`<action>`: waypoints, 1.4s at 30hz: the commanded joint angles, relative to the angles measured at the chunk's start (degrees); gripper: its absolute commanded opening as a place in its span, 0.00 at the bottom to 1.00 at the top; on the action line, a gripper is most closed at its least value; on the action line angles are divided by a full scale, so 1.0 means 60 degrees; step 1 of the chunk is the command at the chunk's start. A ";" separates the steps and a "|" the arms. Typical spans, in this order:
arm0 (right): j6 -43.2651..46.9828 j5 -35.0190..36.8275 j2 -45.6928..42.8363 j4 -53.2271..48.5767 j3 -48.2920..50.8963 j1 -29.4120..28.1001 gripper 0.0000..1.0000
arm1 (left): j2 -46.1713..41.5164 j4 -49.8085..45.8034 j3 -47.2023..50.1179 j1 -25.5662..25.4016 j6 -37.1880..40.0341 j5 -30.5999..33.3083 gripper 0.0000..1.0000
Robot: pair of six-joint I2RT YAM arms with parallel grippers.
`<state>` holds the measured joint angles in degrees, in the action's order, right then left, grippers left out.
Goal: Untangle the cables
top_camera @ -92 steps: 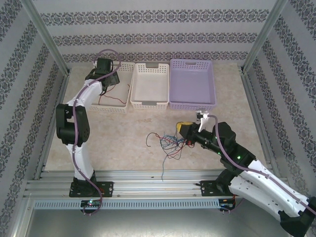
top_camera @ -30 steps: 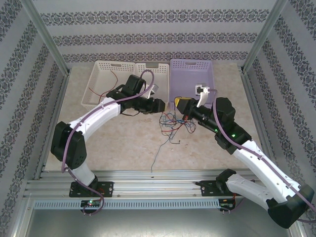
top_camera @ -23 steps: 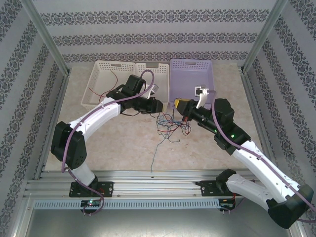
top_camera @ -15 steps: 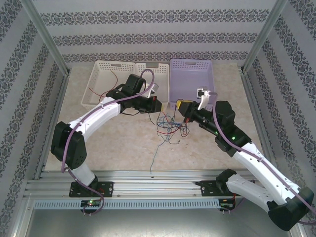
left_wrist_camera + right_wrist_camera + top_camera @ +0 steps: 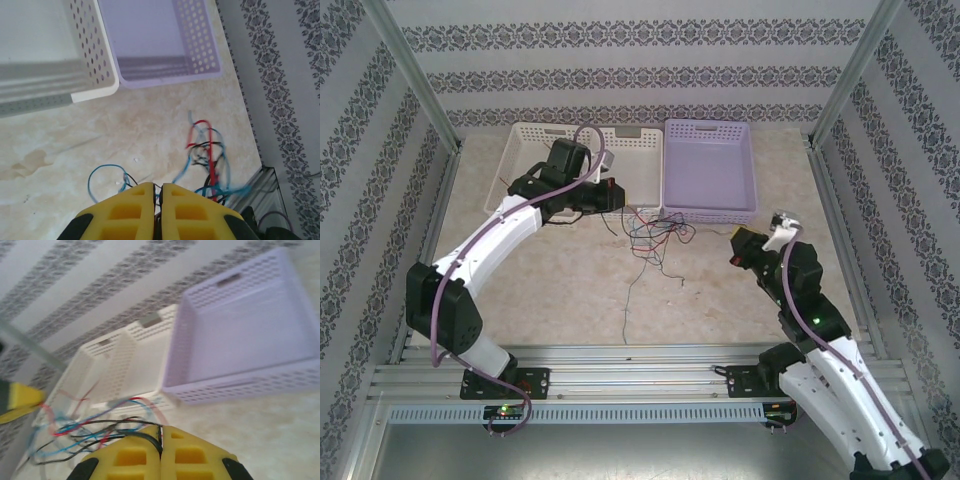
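On the bench (image 5: 550,290), right in front of the baskets, the cables (image 5: 655,232) sit in one loose knot of red, blue and black strands. It's just off the spot where the white basket (image 5: 630,131) meets the purple basket (image 5: 752,180). One thin strand trails out of the knot toward the near edge and ends close to the rail.

The left pincer (image 5: 618,194) is at the front of the white basket, just left of the knot. On its wrist cam the yellow fingers (image 5: 135,210) are pressed together with no real gap. A black and a blue strand run right in at the tip, so it looks like it's pinching the cables there. Past the tip there's a red loop and some blue ones lying on the bench, with the purple basket's corner beyond them.

The right pincer (image 5: 738,247) is off to the right of the knot, near the purple basket's front right corner and clearly apart from the main bundle. Its fingers (image 5: 195,455) are clamped tight too. On its own cam a couple of black strands go straight into the seam between them, so it's got hold of the cables as well. From there the strands stretch away to the left, red and blue mixed in, all a bit blurry.

A left basket (image 5: 535,127), also white, sits at the far left, partly behind the left arm.
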<state>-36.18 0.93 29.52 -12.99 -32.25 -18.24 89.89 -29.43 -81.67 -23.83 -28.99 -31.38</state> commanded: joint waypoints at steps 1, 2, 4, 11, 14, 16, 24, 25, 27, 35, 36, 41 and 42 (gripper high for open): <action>-0.0460 0.0523 -0.0460 -0.1228 0.0308 0.0759 0.00 | -0.0477 -0.0232 0.0047 0.0237 0.0090 0.0530 0.00; -0.0521 0.0505 -0.0558 -0.1509 0.0363 0.1050 0.00 | -0.0577 -0.0269 0.0040 0.0305 0.0116 0.0606 0.00; -0.0639 0.0457 -0.0680 -0.1979 0.0463 0.1552 0.00 | -0.0787 -0.0331 0.0019 0.0414 0.0258 0.0833 0.00; -0.0851 -0.0709 -0.0867 -0.2123 0.0745 0.2771 0.00 | -0.1197 -0.0413 0.0015 0.0514 0.0561 0.1307 0.00; -0.0615 0.0277 -0.1162 -0.3045 0.0321 0.2930 0.00 | -0.1253 -0.0586 -0.0063 0.0522 0.0756 0.1591 0.00; -0.0503 0.0559 -0.1664 -0.3257 0.0238 0.3171 0.00 | -0.1309 -0.0781 -0.0149 0.0552 0.0862 0.1873 0.00; -0.0103 0.1581 -0.2209 -0.4779 -0.1203 0.3494 0.00 | -0.1555 -0.1163 -0.0319 0.0891 0.1170 0.2721 0.00; -0.0093 0.1742 -0.2259 -0.4951 -0.1403 0.3494 0.00 | -0.1559 -0.1202 -0.0340 0.0915 0.1172 0.2798 0.00; 0.0068 0.1901 -0.2272 -0.5228 -0.1896 0.3496 0.00 | -0.1577 -0.1344 -0.0405 0.0942 0.1261 0.3085 0.00; 0.0328 0.2443 -0.2354 -0.6303 -0.3390 0.3480 0.00 | -0.1796 -0.1530 -0.0443 0.1197 0.1513 0.3987 0.00; 0.0346 0.2528 -0.2370 -0.6418 -0.3523 0.3456 0.00 | -0.1823 -0.1542 -0.0444 0.1223 0.1564 0.4115 0.00; 0.0574 0.3223 -0.2536 -0.6828 -0.4107 0.3157 0.00 | -0.1838 -0.1524 -0.0392 0.1241 0.1696 0.4328 0.00; 0.0671 0.3225 -0.2595 -0.6794 -0.4138 0.3072 0.00 | -0.1841 -0.1497 -0.0384 0.1233 0.1686 0.4194 0.00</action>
<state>-34.28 15.46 15.33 -51.75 -55.00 1.28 79.96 -37.15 -82.54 -17.45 -20.91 -8.80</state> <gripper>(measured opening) 0.043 0.071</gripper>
